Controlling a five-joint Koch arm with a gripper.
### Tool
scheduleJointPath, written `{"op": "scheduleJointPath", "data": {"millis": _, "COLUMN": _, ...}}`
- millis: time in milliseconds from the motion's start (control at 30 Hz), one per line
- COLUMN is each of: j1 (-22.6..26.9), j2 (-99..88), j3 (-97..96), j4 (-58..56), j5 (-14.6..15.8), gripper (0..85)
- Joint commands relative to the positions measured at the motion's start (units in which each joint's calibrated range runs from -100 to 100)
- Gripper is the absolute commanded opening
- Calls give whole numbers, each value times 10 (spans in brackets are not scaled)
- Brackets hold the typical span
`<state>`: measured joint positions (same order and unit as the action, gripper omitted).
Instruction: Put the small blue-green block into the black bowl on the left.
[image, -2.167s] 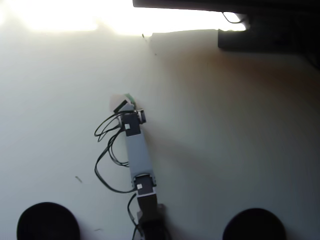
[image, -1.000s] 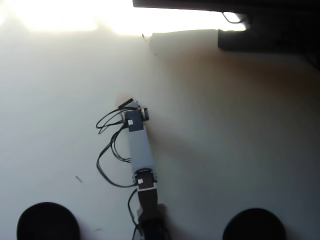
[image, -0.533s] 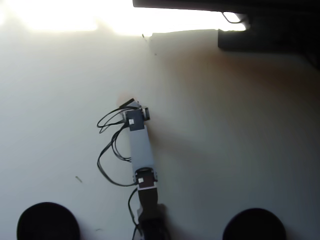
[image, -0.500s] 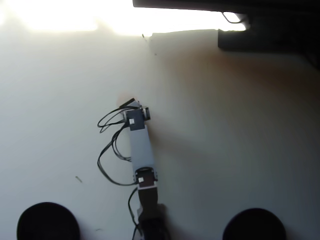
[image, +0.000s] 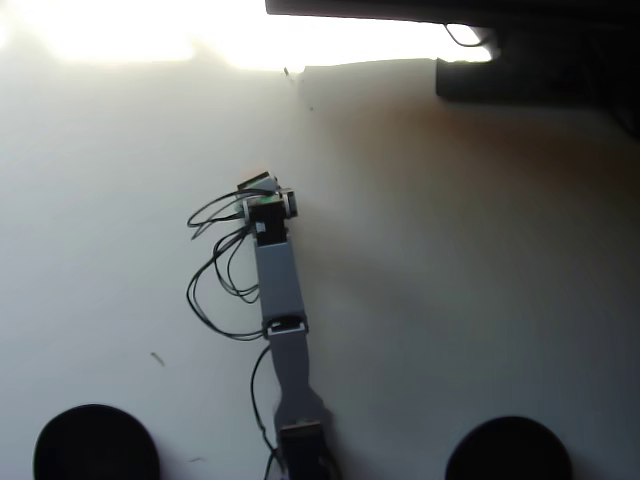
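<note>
Overhead view shows your arm (image: 278, 300) reaching up the white table (image: 480, 250) from the bottom edge, cables looping off its left side. Your gripper (image: 262, 190) sits at the far end, seen from above, so you cannot tell whether its fingers are spread or closed. You also cannot make out the small blue-green block near them; it may be hidden beneath. One black bowl (image: 95, 445) sits bottom left, another bowl (image: 510, 450) bottom right, both well apart from the gripper.

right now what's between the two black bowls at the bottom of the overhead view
In the overhead view, the arm's base link and its trailing cable stand between the left black bowl and the right black bowl; otherwise only bare white table.
</note>
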<state>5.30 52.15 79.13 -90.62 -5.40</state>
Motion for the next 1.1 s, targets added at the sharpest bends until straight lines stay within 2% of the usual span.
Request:
{"op": "scheduleJointPath", "data": {"millis": 0, "j1": 1, "j2": -12, "j3": 16, "j4": -27, "j5": -3, "gripper": 406}}
{"op": "scheduleJointPath", "data": {"millis": 100, "j1": 4, "j2": -13, "j3": 16, "j4": -44, "j5": -10, "gripper": 480}}
{"op": "scheduleJointPath", "data": {"millis": 533, "j1": 6, "j2": -12, "j3": 7, "j4": -82, "j5": -79, "gripper": 502}}
{"op": "scheduleJointPath", "data": {"millis": 1067, "j1": 3, "j2": -12, "j3": 18, "j4": -59, "j5": -65, "gripper": 501}}
